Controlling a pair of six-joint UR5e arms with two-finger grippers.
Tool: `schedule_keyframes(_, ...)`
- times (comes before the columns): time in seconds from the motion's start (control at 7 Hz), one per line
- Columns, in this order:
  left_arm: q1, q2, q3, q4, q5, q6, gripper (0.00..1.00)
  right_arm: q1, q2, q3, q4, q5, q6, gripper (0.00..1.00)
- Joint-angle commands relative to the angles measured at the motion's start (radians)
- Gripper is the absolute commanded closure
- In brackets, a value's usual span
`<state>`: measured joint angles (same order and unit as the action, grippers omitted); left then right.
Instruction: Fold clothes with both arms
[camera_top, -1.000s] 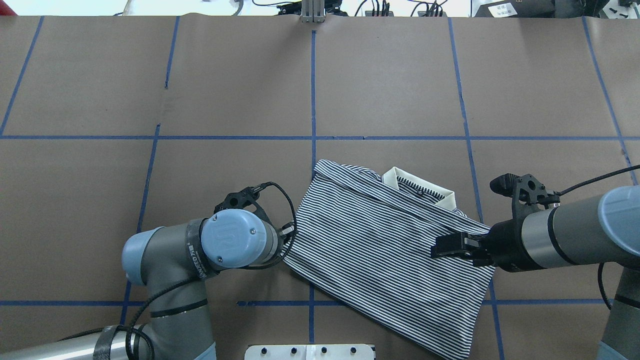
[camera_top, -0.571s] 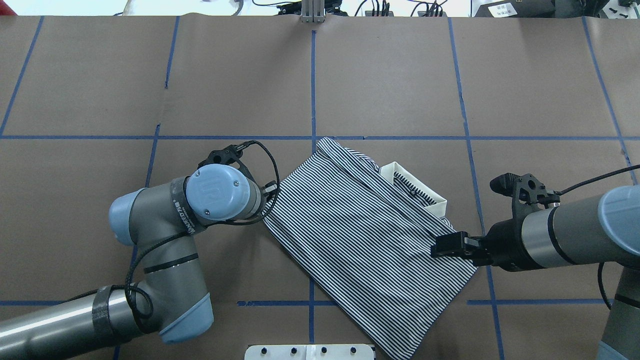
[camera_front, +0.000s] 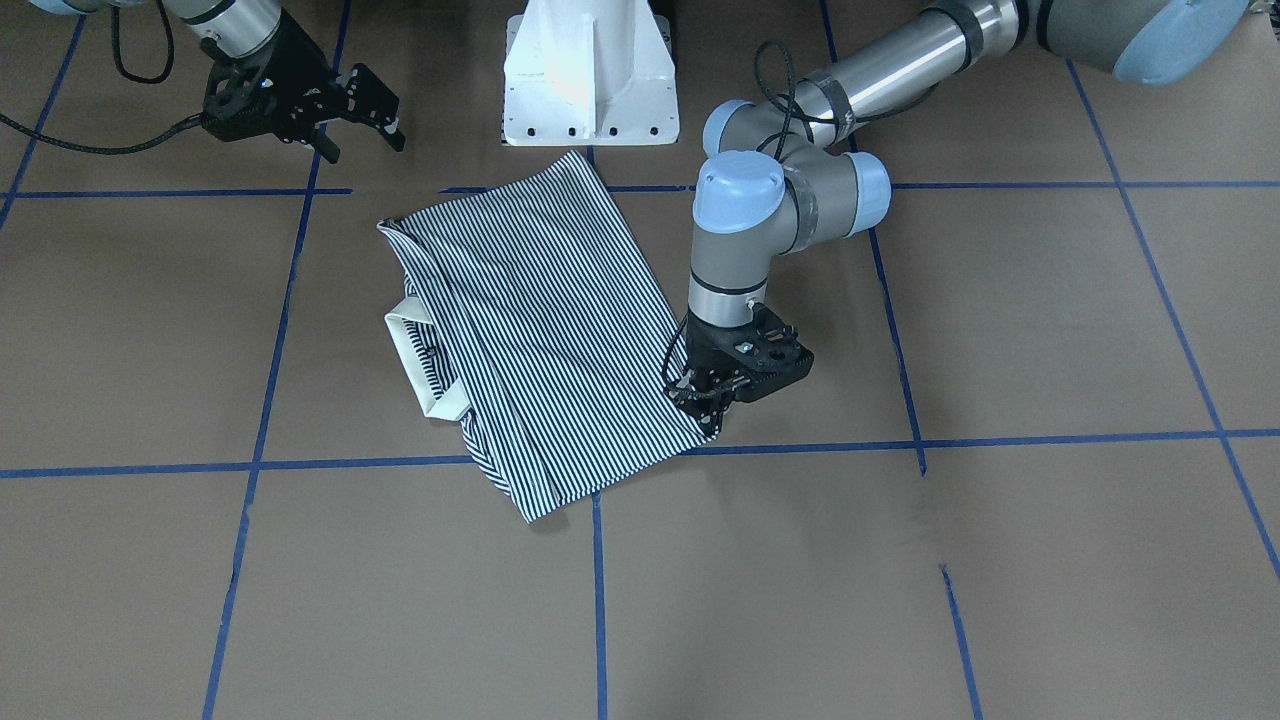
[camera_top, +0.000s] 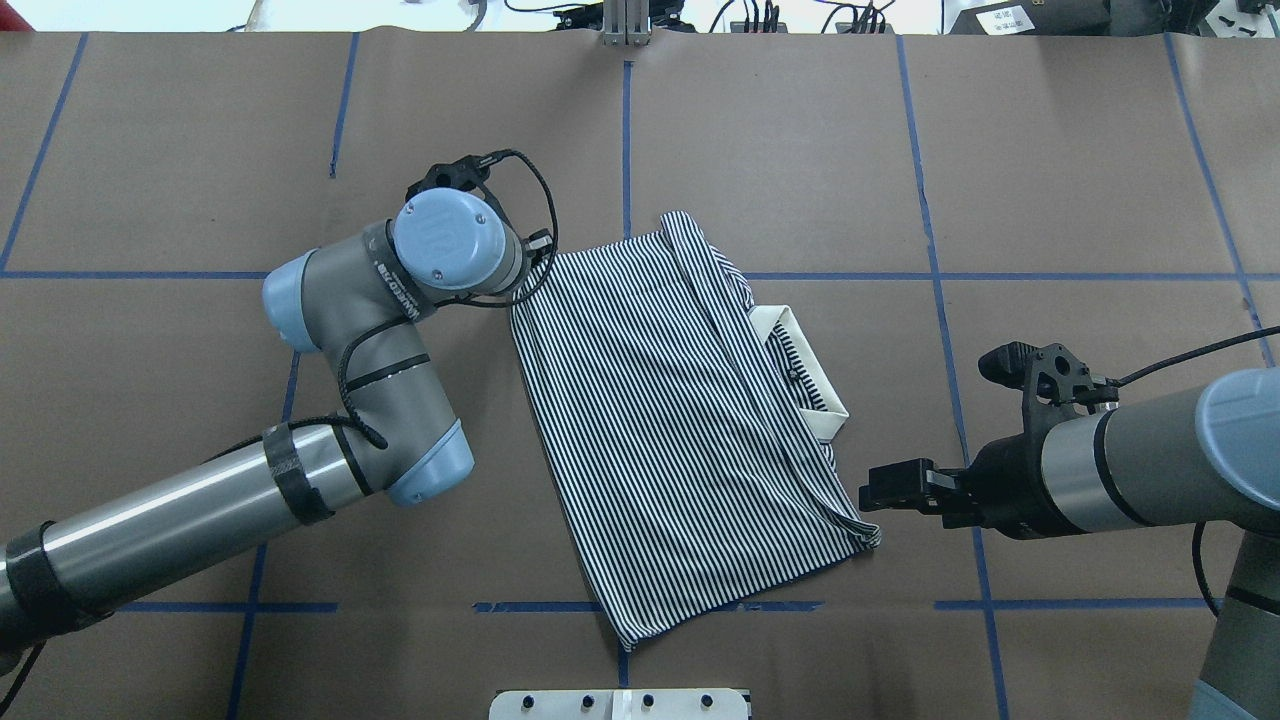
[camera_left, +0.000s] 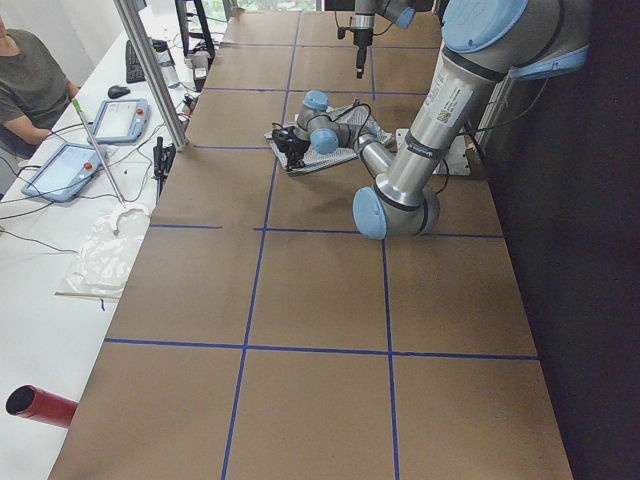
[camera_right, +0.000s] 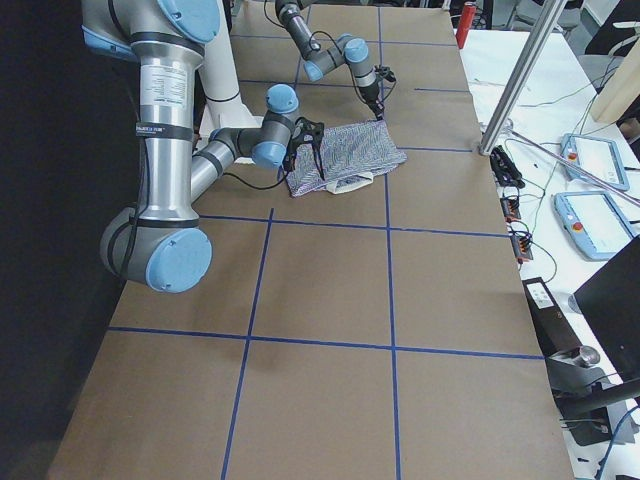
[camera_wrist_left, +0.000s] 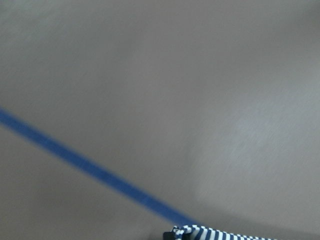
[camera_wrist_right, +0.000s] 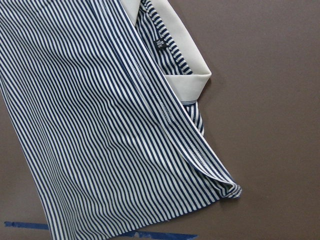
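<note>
Polo shirt (camera_top: 680, 420) lay folded on the desk (camera_top: 800, 150); left pincer (camera_front: 704, 399) pinched one corner, right pincer (camera_top: 872, 496) gaped empty just beside another.

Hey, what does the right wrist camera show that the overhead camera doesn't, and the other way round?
Only the right wrist view: the small dark label inside the polo shirt neck, and the stitched hems up close.
Only the overhead view: both arms, the left arm bent over the shirt's far left corner, the right gripper off its near right corner, not touching it, and the whole taped grid.
Both: the folded striped shirt, its cream collar, the brown table cover and blue tape.
</note>
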<state>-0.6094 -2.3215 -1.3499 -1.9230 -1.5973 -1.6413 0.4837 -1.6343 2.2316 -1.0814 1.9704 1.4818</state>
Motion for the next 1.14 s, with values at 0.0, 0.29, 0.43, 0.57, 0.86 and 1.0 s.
schedule_keyframes(0.0, -0.052, -0.094, 0.155, -0.116, 0.008, 0.082, 1.0, 0.006, 0.002, -0.001, 0.0, -0.001, -0.002, 0.0)
schedule_keyframes(0.29, -0.052, -0.189, 0.387, -0.325, 0.08, 0.138, 1.0, 0.004, 0.004, 0.0, 0.0, -0.001, 0.0, 0.0)
schedule_keyframes(0.43, -0.052, -0.194, 0.393, -0.341, 0.092, 0.141, 1.0, 0.004, 0.004, 0.002, 0.0, -0.001, -0.002, 0.0)
schedule_keyframes(0.57, -0.052, -0.203, 0.415, -0.367, 0.115, 0.144, 1.0, 0.004, 0.004, 0.002, 0.0, -0.001, 0.0, 0.0)
schedule_keyframes(0.86, -0.055, -0.214, 0.465, -0.429, 0.135, 0.176, 1.0, 0.006, 0.002, 0.0, 0.0, -0.001, -0.002, 0.0)
schedule_keyframes(1.0, -0.061, -0.214, 0.465, -0.43, 0.135, 0.179, 0.03, 0.012, 0.004, 0.002, 0.0, -0.002, -0.002, 0.0)
